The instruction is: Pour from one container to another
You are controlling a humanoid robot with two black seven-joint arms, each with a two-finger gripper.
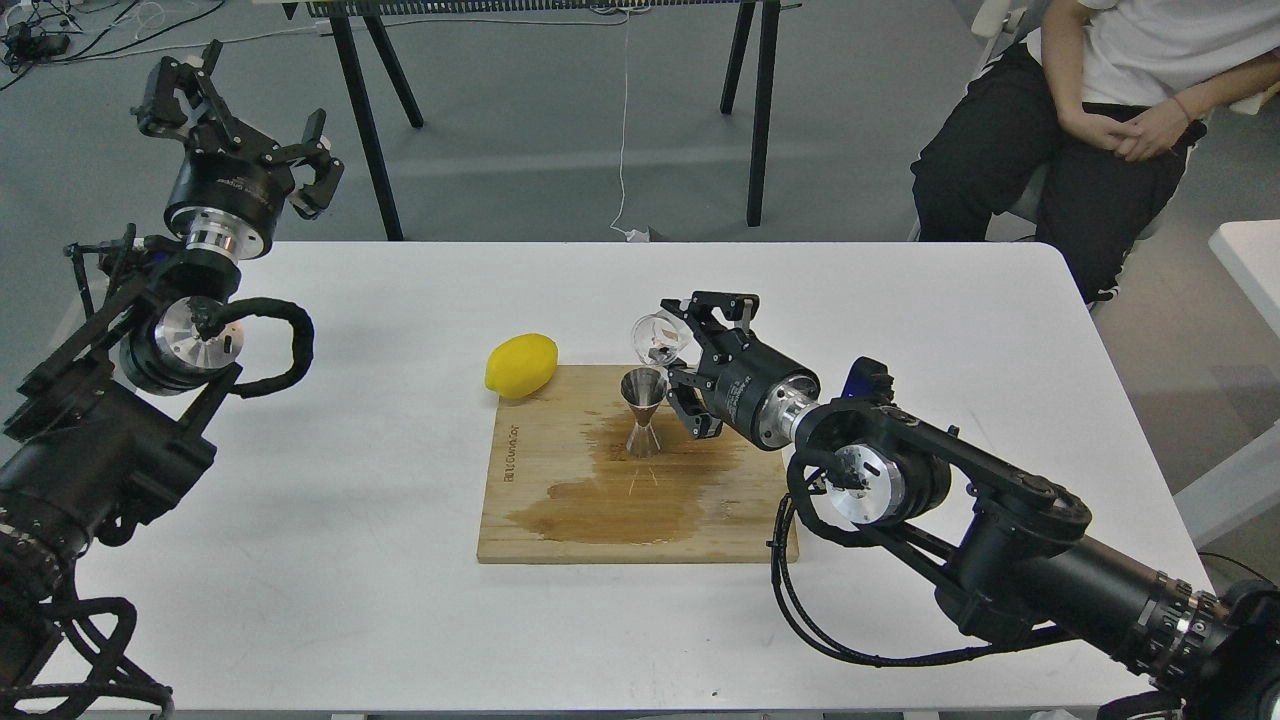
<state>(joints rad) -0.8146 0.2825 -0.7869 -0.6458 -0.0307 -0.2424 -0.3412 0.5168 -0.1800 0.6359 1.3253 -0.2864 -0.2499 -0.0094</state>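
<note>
On the white desk (300, 500) lies a wooden board (530, 500) with a wet stain, a lemon (521, 365) at its corner. The left hand (240, 125) hangs wide open above the desk edge. The right hand (680, 345) holds the glass cup (657, 338) tilted just above the steel jigger (643, 410), which stands upright on the board.

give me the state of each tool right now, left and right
Left tool: open, holding nothing, raised off the table's far left corner.
Right tool: closed on the glass cup, tipped over the jigger.
</note>
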